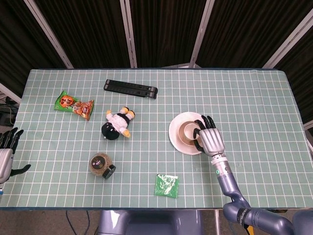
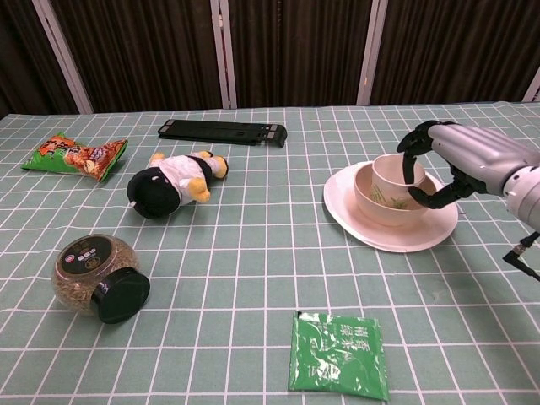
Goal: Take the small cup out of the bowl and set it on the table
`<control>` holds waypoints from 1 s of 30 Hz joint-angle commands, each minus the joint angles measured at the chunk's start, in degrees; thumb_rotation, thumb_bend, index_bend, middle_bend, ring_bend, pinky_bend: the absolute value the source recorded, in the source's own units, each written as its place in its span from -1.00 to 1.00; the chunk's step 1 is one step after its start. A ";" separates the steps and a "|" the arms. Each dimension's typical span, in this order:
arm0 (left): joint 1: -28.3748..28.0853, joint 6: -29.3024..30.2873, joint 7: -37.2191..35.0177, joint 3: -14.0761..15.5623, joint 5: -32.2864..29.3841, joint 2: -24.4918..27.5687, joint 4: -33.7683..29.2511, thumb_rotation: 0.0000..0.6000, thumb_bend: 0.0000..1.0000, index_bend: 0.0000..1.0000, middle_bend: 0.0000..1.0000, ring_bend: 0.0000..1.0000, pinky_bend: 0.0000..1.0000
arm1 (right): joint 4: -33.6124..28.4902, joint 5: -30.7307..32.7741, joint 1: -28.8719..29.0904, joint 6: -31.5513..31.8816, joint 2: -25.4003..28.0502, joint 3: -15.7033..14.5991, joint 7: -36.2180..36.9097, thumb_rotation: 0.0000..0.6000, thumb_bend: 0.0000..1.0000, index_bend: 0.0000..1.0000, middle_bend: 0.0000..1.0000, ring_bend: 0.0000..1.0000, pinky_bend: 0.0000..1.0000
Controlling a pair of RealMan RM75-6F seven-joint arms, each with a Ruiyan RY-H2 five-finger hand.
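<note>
Two hands over a green gridded bench (image 1: 254, 98). Black folded stand (image 1: 130, 88) at rear. Pink plate (image 2: 354, 221) carries a bowl (image 2: 375, 202), the small cup (image 2: 395, 173) upright inside it. Right hand (image 2: 456, 160), fingers curled around the cup rim, thumb at the bowl's side; a firm grip cannot be told. Left hand (image 1: 6, 149), at the bench's left edge, fingers spread, holding nothing. Plush doll (image 1: 118, 123), jar (image 1: 101, 164), snack packet (image 1: 74, 104), green sachet (image 1: 167, 185) lie apart.

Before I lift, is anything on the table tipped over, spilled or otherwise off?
The jar near the left front lies on its side, black lid on, nothing spilled. The plush toy lies toppled. The small cup stands upright in the bowl, on its plate.
</note>
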 commanded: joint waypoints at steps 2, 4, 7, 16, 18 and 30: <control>0.04 0.06 -0.06 0.02 0.05 0.02 -0.01 1.00 -0.98 -1.00 -1.00 -1.00 -1.00 | -0.02 -0.34 0.08 0.42 -0.03 -0.22 0.31 1.00 -0.14 0.21 -0.61 -1.00 -1.00; 0.03 0.04 -0.04 0.01 0.00 0.02 0.02 1.00 -0.98 -1.00 -1.00 -1.00 -1.00 | -0.36 -0.74 0.07 1.00 0.27 -0.20 0.57 1.00 -0.14 0.23 -0.61 -1.00 -1.00; 0.00 -0.03 -0.02 -0.04 -0.12 0.00 0.07 1.00 -0.98 -1.00 -1.00 -1.00 -1.00 | -1.45 -1.85 -0.14 2.72 1.30 0.11 1.26 1.00 -0.15 0.24 -0.59 -1.00 -1.00; 0.02 0.26 0.50 0.03 0.14 -0.09 -0.14 1.00 -0.98 -1.00 -1.00 -1.00 -1.00 | -8.64 -4.73 -3.92 11.67 10.85 2.78 3.44 1.00 -0.15 0.26 -0.58 -1.00 -1.00; 0.04 0.39 0.66 0.01 0.16 -0.09 -0.27 1.00 -0.98 -1.00 -1.00 -1.00 -1.00 | -9.38 -3.65 -5.28 11.97 13.26 2.74 3.91 1.00 -0.16 0.26 -0.58 -1.00 -1.00; 0.02 0.74 2.30 0.00 0.08 -0.34 -1.07 1.00 -0.98 -1.00 -1.00 -1.00 -1.00 | 0.35 5.22 -8.85 4.52 14.63 -0.04 7.27 1.00 -0.18 0.26 -0.58 -1.00 -1.00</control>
